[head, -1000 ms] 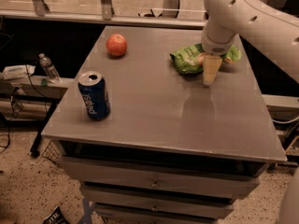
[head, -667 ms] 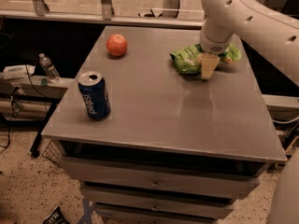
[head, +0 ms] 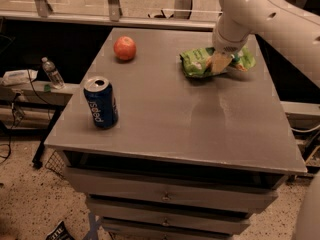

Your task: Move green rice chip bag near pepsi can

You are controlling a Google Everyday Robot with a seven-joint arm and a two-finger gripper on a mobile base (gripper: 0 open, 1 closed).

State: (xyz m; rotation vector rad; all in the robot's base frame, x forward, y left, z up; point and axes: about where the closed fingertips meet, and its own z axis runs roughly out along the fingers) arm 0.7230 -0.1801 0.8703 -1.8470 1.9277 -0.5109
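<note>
**Robot gripper down on chip bag at far side of table**

The white arm reaches in from the upper right. Its gripper sits low on the green chip bag, touching the crinkled top near the bag's middle. From where I stand I cannot tell whether the gripper is spread, closed or clamped on the bag, because the thick wrist above it hides too much of that part.

The bag lies flat at the far right of the grey table. Most of it shows to the left of the gripper and a smaller piece to the right. The pepsi can stands upright near the table's front left corner, well apart from the bag, with its white lettering running down the blue side. A red apple rests at the far left of the table, well apart from both can and bag.

Under the tabletop are stacked drawers. On a low ledge to the left of the table, a clear plastic bottle stands among cables. The floor is speckled, and glass panels with metal posts run along the back of the room.
</note>
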